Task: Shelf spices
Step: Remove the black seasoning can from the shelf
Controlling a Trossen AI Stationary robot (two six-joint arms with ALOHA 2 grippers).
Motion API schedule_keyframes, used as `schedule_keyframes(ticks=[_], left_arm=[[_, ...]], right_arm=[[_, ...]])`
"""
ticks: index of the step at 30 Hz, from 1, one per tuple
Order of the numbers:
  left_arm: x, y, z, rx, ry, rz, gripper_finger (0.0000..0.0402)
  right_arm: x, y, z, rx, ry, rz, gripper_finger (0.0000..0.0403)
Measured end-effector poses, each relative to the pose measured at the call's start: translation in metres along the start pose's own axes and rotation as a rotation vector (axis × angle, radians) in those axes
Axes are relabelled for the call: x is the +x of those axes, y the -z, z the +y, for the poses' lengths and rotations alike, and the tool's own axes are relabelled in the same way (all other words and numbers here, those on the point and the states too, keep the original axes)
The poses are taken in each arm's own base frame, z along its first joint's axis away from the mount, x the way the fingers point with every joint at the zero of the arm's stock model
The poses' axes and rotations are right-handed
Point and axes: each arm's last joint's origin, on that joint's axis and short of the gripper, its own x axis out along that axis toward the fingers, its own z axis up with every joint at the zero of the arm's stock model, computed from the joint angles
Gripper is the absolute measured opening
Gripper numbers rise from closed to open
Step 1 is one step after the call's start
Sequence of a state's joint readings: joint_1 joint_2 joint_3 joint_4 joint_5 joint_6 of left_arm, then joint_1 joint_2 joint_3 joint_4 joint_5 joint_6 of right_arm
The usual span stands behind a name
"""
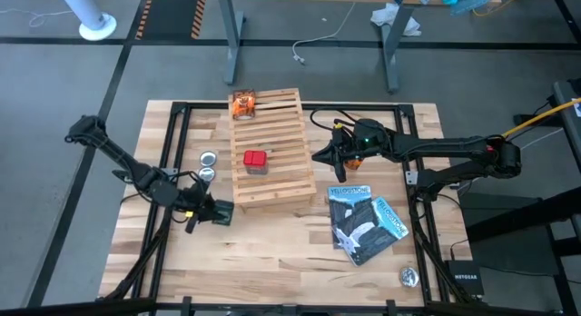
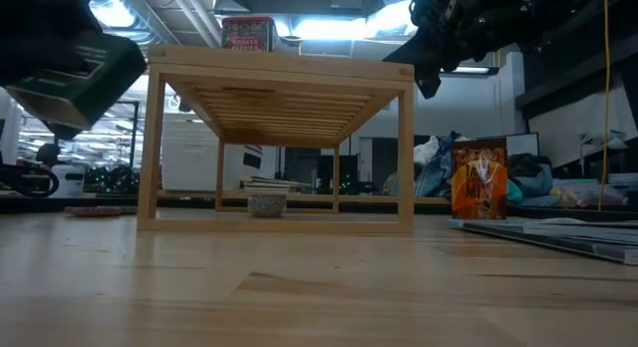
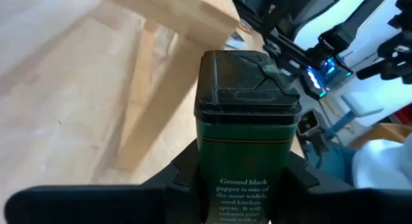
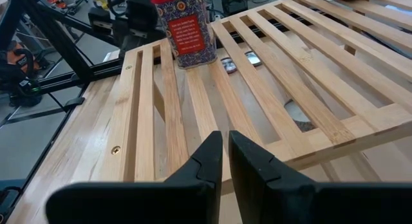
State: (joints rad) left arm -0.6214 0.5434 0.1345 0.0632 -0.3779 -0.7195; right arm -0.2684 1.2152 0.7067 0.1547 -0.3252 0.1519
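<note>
Under the shelf [image 2: 279, 88], the low and right wrist views show a tin [image 2: 266, 203].

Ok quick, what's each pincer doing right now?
Left pincer: closed on the dark green pepper tin.
Right pincer: closed, empty, at the shelf edge.

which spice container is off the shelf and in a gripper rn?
The dark green pepper tin, clamped in the left gripper beside the shelf. The red box stands on top; the orange packet sits at its far end.
</note>
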Motion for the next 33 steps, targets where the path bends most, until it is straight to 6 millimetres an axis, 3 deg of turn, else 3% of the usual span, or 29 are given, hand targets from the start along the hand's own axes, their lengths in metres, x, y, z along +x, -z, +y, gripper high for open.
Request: schedule_keyframes(ticks=[10,16,25,33], left_arm=[[0.004,0.017,-0.010,-0.156,0.030,0.114,0.0101],[0.012,0.011,-0.026,-0.148,0.035,0.135,0.0101],[0.036,0.018,-0.037,-0.131,-0.061,0.207,0.0101],[0.069,0.017,-0.044,-0.107,-0.098,0.138,0.0101]], right_arm=[[0.000,0.000,0.000,0.000,0.000,0.000,0.0033],[0.000,0.000,0.000,0.000,0.000,0.000,0.0033],[0.000,0.000,0.000,0.000,0.000,0.000,0.0033],[0.000,0.000,0.000,0.000,0.000,0.000,0.0033]])
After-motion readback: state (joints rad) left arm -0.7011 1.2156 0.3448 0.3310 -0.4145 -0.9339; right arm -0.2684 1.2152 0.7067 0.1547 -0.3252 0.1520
